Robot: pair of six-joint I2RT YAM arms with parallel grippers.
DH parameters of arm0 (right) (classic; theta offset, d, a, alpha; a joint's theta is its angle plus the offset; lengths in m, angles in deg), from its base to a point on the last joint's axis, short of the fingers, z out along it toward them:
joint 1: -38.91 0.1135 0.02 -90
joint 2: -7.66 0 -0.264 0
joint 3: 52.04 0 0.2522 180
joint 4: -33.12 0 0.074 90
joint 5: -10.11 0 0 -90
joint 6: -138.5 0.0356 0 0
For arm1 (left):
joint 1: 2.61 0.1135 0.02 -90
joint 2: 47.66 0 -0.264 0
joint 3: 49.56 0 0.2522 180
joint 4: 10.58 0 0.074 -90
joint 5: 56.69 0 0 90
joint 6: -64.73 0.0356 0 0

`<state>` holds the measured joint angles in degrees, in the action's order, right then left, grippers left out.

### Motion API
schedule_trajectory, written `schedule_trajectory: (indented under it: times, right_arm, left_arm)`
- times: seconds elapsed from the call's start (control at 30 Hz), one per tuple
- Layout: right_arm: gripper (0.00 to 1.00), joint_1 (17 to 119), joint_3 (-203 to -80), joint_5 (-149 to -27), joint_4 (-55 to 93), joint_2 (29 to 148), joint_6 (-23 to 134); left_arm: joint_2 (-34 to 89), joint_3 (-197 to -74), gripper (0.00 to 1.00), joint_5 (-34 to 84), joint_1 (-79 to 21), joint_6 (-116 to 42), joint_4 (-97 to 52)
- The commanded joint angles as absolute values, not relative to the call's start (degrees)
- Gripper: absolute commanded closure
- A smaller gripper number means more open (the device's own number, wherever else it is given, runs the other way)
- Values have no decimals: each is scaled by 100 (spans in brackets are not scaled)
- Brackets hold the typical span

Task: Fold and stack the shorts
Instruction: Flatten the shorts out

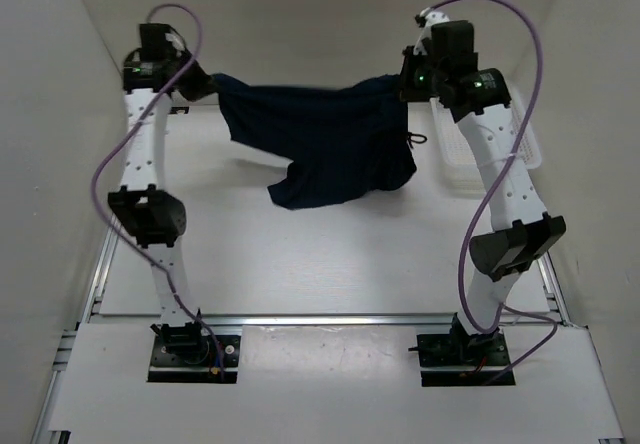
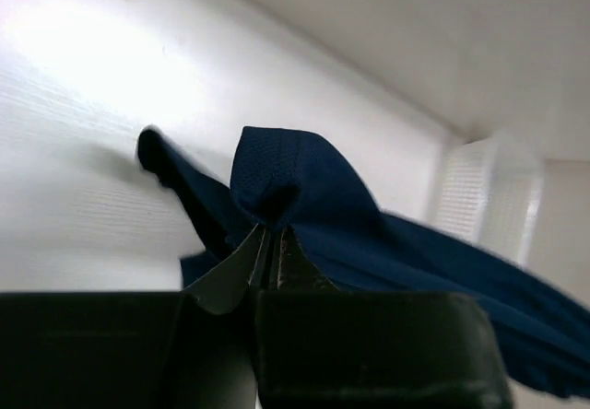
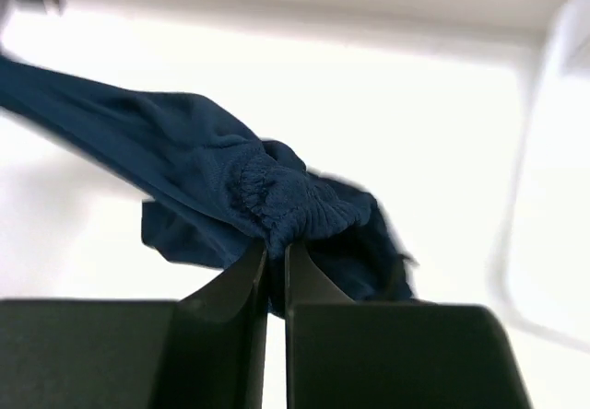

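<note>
The dark navy shorts (image 1: 320,139) hang stretched in the air between my two grippers at the far side of the table, the lower part drooping toward the tabletop. My left gripper (image 1: 208,84) is shut on one corner of the shorts (image 2: 286,183). My right gripper (image 1: 405,86) is shut on the gathered waistband (image 3: 290,202). A thin drawstring (image 1: 418,139) dangles at the right edge of the cloth.
A white mesh basket (image 1: 528,154) stands at the far right, partly behind my right arm; it also shows in the left wrist view (image 2: 484,197). White walls close in the table on the left, back and right.
</note>
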<state>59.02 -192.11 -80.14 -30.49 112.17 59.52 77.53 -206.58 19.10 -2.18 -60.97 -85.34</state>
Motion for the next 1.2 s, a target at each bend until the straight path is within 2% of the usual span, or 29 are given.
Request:
schedule_trajectory:
  times: [0.0, 0.1, 0.13, 0.2, 0.23, 0.27, 0.3, 0.33, 0.37, 0.4, 0.47, 0.5, 0.57, 0.6, 0.63, 0.7, 0.73, 0.8, 0.87, 0.93, 0.97, 1.0, 1.03, 1.07, 1.1, 1.17]
  right_arm:
    - [100, 5763, -19905, -7875, -3303, 10927, 5773]
    - [100, 5841, -18749, -7884, -2892, 10181, 5633]
    - [100, 5920, -17701, -7805, -2698, 9900, 5545]
    - [100, 6069, -16492, -7718, -1998, 8917, 5474]
    - [100, 6122, -15877, -7717, -1758, 8548, 5474]
    - [100, 6184, -14679, -7717, -1547, 7778, 5552]
    - [91, 6324, -14110, -7638, -1292, 7396, 5736]
    - [78, 6395, -13608, -7638, -1290, 7036, 5877]
    - [59, 6456, -12733, -7507, -1290, 6371, 6035]
    - [25, 6518, -12341, -7375, -1420, 6042, 6236]
    - [11, 6598, -11481, -6919, -1955, 5149, 7026]
    - [9, 6650, -11293, -6804, -2166, 4873, 7299]
    - [11, 6808, -11099, -6565, -2353, 4178, 8170]
    - [14, 6808, -11046, -6565, -2353, 4054, 8424]
    - [31, 6808, -11045, -6478, -2414, 4001, 8627]
    - [55, 6808, -11124, -6416, -2537, 4253, 9067]
    - [79, 6808, -11316, -6416, -2625, 4716, 9173]
    - [99, 6808, -11510, -6748, -2774, 5307, 9174]
    - [100, 6808, -11696, -7178, -2854, 6195, 9235]
    - [100, 6808, -11644, -7801, -2854, 6765, 9428]
    - [94, 6878, -11547, -8013, -2741, 6856, 9629]
    - [83, 6931, -11433, -8181, -2505, 6856, 9770]
    - [70, 6932, -11310, -8322, -2381, 6856, 9920]
    - [47, 6932, -11057, -8454, -2249, 6856, 10060]
    - [40, 6932, -10950, -8516, -2178, 6856, 10384]
    - [39, 6932, -10800, -8517, -2107, 6795, 10614]
  left_arm:
    - [6240, -20555, 90, 1468, 11, -5955, -8411]
    - [5230, -19387, 90, 1582, 143, -5630, -8358]
    - [4966, -18601, 90, 1678, 144, -5569, -8358]
    - [4149, -17710, 90, 1749, 144, -5506, -8306]
    - [3868, -16739, 90, 1749, 144, -5506, -8306]
    - [3560, -16182, 88, 1810, 144, -5506, -8245]
    - [2922, -15619, 83, 1881, 83, -5506, -8166]
    - [2585, -15030, 53, 1881, 82, -5585, -8104]
    - [2277, -13902, 36, 1881, 30, -5716, -8034]
    - [2004, -13430, 20, 1881, 30, -5769, -8033]
    - [1388, -12473, 0, 1881, 152, -5875, -8033]
    - [1273, -12302, 0, 1881, 213, -5875, -8033]
    - [1202, -12212, 0, 1881, 292, -5875, -8033]
    - [1202, -12212, 4, 2038, 293, -5815, -8033]
    - [1306, -12316, 9, 2039, 293, -5814, -8033]
    - [1587, -12387, 23, 2119, 293, -5752, -8085]
    - [1780, -12388, 45, 2171, 293, -5752, -8086]
    - [1957, -12266, 61, 2276, 145, -5874, -8086]
    - [2124, -12081, 67, 2478, 83, -5998, -8086]
    - [2230, -11756, 53, 2479, 21, -6069, -7938]
    - [2395, -11677, 43, 2479, 21, -6156, -7937]
    - [2493, -11624, 25, 2366, -40, -6157, -7832]
    - [2581, -11554, 22, 2295, -119, -6235, -7744]
    - [2686, -11553, 18, 2294, -120, -6236, -7639]
    - [2896, -11553, 17, 2294, -216, -6305, -7568]
    - [3125, -11553, 17, 2364, -356, -6368, -7515]
